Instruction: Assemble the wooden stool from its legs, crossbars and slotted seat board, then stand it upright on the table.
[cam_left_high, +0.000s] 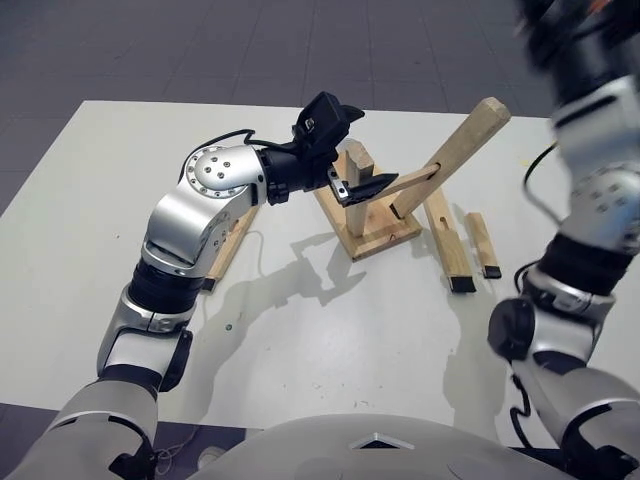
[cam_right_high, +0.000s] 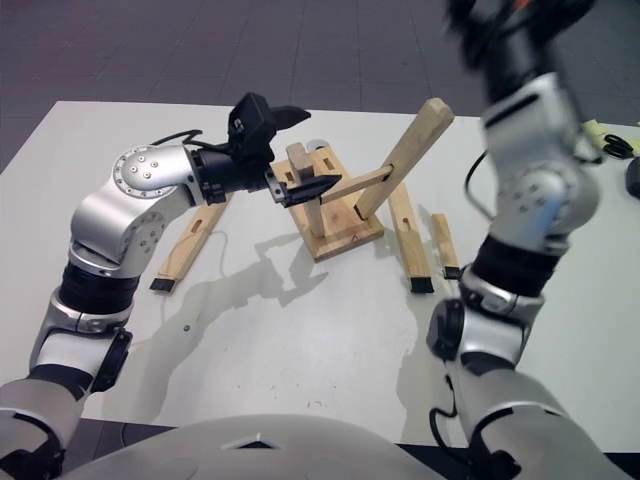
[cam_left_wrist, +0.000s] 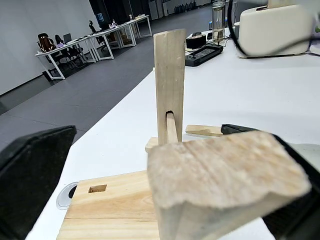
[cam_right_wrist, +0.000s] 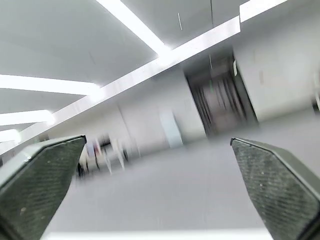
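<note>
The slotted seat board (cam_left_high: 378, 238) lies flat on the white table. One leg (cam_left_high: 357, 160) stands upright on it. My left gripper (cam_left_high: 360, 190) is open around that leg's upper part. In the left wrist view the leg's top (cam_left_wrist: 225, 175) rests against one finger, with a gap to the other finger (cam_left_wrist: 35, 175). A second leg (cam_left_high: 462, 140) leans away to the right, its lower end at the board, and a crossbar (cam_left_high: 408, 182) runs from its slot toward the gripper. My right gripper (cam_right_wrist: 160, 190) is raised high, open and holding nothing.
A loose leg (cam_left_high: 447, 245) and a short crossbar (cam_left_high: 482, 243) lie right of the board, black tips toward me. Another leg (cam_left_high: 230, 245) lies under my left forearm. A round cable hole (cam_left_wrist: 65, 196) sits in the table beyond the board.
</note>
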